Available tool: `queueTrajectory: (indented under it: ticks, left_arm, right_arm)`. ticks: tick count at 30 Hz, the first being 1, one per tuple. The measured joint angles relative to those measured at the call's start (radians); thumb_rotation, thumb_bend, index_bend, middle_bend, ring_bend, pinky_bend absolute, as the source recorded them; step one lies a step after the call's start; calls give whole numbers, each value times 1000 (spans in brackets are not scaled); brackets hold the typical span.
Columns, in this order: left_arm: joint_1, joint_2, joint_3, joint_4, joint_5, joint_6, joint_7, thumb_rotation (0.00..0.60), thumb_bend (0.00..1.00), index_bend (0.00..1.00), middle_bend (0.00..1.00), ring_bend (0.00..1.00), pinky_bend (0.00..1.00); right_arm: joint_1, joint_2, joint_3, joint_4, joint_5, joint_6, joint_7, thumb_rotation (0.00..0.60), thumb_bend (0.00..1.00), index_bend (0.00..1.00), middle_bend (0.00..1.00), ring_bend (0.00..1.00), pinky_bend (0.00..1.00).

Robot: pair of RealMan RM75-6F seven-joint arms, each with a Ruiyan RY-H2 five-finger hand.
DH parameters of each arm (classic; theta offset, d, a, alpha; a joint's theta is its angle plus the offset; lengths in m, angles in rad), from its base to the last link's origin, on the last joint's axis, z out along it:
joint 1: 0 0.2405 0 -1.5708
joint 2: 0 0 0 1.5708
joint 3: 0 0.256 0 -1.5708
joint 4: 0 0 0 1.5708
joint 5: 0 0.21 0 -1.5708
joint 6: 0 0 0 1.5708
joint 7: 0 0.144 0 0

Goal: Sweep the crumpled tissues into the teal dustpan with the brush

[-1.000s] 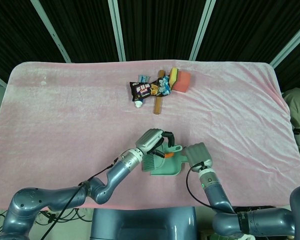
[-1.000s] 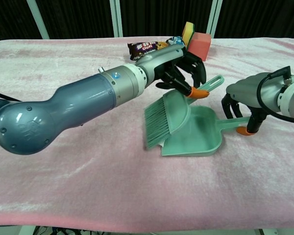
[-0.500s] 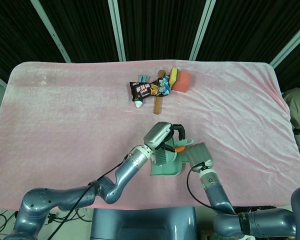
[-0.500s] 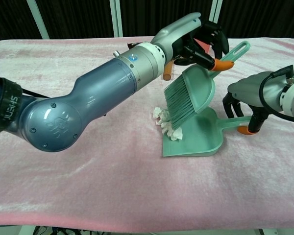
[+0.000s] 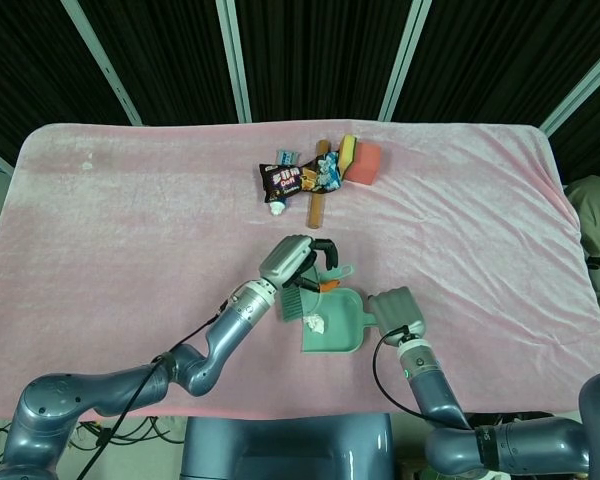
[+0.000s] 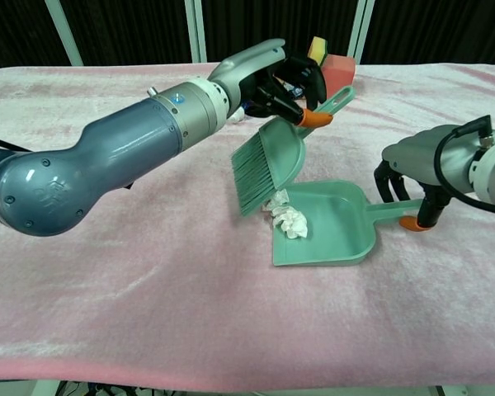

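Observation:
My left hand (image 6: 276, 82) (image 5: 295, 262) grips the handle of the teal brush (image 6: 268, 161) (image 5: 296, 303). The brush hangs tilted, its bristles (image 6: 252, 177) just above the cloth at the left edge of the teal dustpan (image 6: 334, 235) (image 5: 338, 335). The crumpled white tissues (image 6: 287, 218) (image 5: 311, 322) lie at the dustpan's open mouth, partly on its floor, right of the bristles. My right hand (image 6: 412, 177) (image 5: 398, 312) holds the dustpan's handle (image 6: 392, 213), fingers curled around it, and the pan lies flat on the pink cloth.
At the back of the pink-covered table (image 5: 130, 220) lies a cluster: a dark snack bag (image 5: 283, 180), a pink-orange sponge block (image 5: 366, 163) (image 6: 338, 76), a yellow sponge (image 5: 347, 148) and a brown stick (image 5: 317, 210). The table's front edge runs close below the dustpan.
The left hand has swung the brush leftward and off the dustpan's mouth. The tissues now lie uncovered at the pan's lip. The right hand and dustpan have barely moved.

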Motion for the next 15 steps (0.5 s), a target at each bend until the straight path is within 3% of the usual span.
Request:
queueTrajectory:
  ticks: [15]
  left_arm:
    - [-24, -53, 37, 97, 31, -34, -42, 600, 363, 650, 669, 871, 994]
  right_arm:
    - [0, -19, 11, 18, 9, -7, 10, 600, 436, 691, 626, 723, 829]
